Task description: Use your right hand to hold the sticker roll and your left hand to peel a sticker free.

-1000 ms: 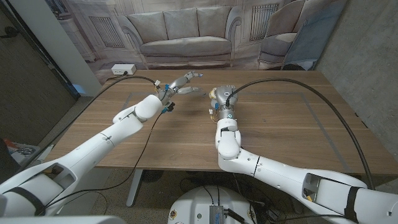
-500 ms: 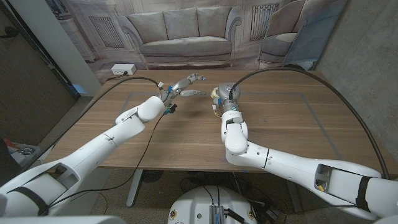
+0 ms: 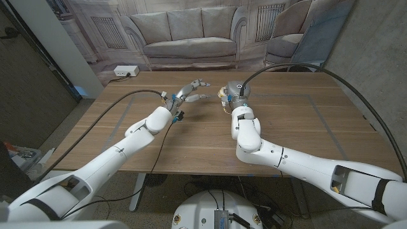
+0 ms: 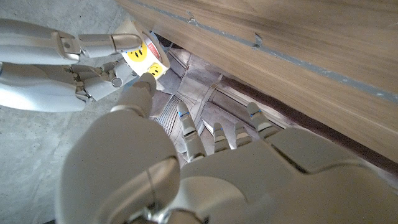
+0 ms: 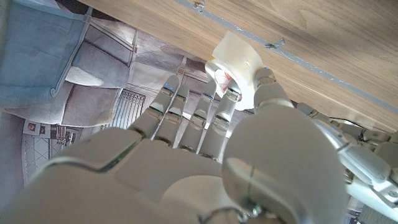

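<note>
The sticker roll (image 4: 147,55) is a white roll carrying yellow smiley stickers. My right hand (image 3: 233,95) grips it above the far middle of the table; in the right wrist view its fingers (image 5: 214,118) wrap the roll (image 5: 235,57). My left hand (image 3: 189,91) is just left of it with fingers spread. In the left wrist view one fingertip (image 4: 144,86) of my left hand (image 4: 186,162) is still short of the roll's edge beside a smiley sticker. I see no sticker pinched or lifted. The roll (image 3: 223,92) is mostly hidden in the head view.
The wooden table (image 3: 299,133) carries a faint taped rectangle. Black cables (image 3: 299,66) arc over it from both wrists. A white power strip (image 3: 124,71) lies at the far left corner. A sofa backdrop stands behind the table.
My right hand has carried the roll a little farther from me and to the right. My left hand has followed, but a gap remains between its fingertips and the roll.
</note>
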Tool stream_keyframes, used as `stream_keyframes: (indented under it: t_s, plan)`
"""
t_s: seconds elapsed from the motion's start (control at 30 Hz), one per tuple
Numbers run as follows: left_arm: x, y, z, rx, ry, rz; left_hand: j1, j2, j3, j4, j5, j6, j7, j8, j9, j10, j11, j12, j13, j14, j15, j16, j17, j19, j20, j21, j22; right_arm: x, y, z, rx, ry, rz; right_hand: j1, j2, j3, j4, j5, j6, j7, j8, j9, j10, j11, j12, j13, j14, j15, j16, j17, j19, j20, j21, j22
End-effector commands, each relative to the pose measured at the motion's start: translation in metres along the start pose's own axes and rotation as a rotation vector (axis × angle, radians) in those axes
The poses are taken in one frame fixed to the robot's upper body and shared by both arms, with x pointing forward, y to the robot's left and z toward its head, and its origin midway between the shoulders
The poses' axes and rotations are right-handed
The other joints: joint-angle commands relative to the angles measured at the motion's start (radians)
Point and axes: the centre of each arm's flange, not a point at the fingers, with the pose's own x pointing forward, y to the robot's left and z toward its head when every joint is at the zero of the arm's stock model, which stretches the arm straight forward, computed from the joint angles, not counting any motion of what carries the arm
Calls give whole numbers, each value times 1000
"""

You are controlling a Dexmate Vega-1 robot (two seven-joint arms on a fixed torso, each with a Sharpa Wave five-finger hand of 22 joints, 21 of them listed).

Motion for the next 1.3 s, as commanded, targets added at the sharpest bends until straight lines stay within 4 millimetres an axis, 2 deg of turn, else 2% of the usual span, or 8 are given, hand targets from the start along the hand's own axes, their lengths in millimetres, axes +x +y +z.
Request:
stream_keyframes:
  t_s: [0.03,0.43,0.6,0.77,0.9,0.97,1.17,1.3]
  plan:
    - [1,-18,-2,-103,9,75,22,10,-11,2,-2,70,-2,11,-1,48,-11,9,1,38,-9,15,4,23,9,5,5,-2,-4,-3,47,-9,9,19,25,21,14,3,50,17,24,2,2,5,-1,3,-2,-122,4,1,-2,8,-2,5]
    - [10,-18,15,-41,-10,48,31,7,-31,4,-5,28,-14,-27,-2,36,-8,-8,2,37,0,6,6,14,19,-2,6,-5,-7,-3,47,-18,-7,20,23,23,13,2,52,18,25,1,5,3,-2,3,-3,-121,4,1,-3,9,-2,5]
    - [10,-21,21,-23,-20,77,45,1,-36,-2,-5,62,-8,-20,-1,43,-10,-10,2,39,3,3,5,15,19,-4,6,-5,-7,-3,53,-23,-13,20,23,24,13,1,53,17,26,1,6,3,-2,3,-2,-122,5,1,-3,9,-2,5]
    - [11,-21,24,-9,-33,83,82,-15,-49,-12,-2,140,27,1,4,68,-16,-11,3,63,-10,4,4,36,14,-1,6,-5,-6,-3,53,-26,-9,19,23,24,13,1,52,17,26,1,6,4,-3,3,-2,-123,5,1,-4,10,-2,5]
    - [11,-23,24,-13,-29,104,100,-12,-53,-12,-1,182,34,16,10,76,-15,-13,4,69,-15,3,5,45,10,1,6,-5,-6,-4,55,-27,-10,19,23,25,14,0,51,17,25,1,6,2,-4,3,-3,-123,5,1,-4,10,-3,5]
    - [12,-22,24,-17,-30,99,109,-9,-56,-11,-1,198,56,23,14,82,-20,-14,5,72,-17,2,5,47,9,0,6,-5,-6,-4,54,-29,-11,19,23,25,14,0,51,18,26,2,6,4,-4,3,-3,-123,5,1,-4,10,-3,5]
    - [15,-24,25,-9,-22,96,123,-2,-65,-6,-3,256,67,48,23,95,-23,-16,5,78,-21,2,7,51,5,-1,7,-4,-6,-5,59,-27,-12,18,22,25,14,-1,50,21,26,2,7,4,-5,4,-2,-121,6,1,-6,11,-3,5]
    - [18,-26,25,10,-18,76,126,0,-68,-4,-5,242,64,42,24,95,-22,-18,5,79,-20,1,7,51,4,-2,7,-3,-7,-5,66,-29,-17,18,22,26,14,-1,51,20,27,1,7,5,-5,4,-3,-121,6,0,-7,11,-4,5]
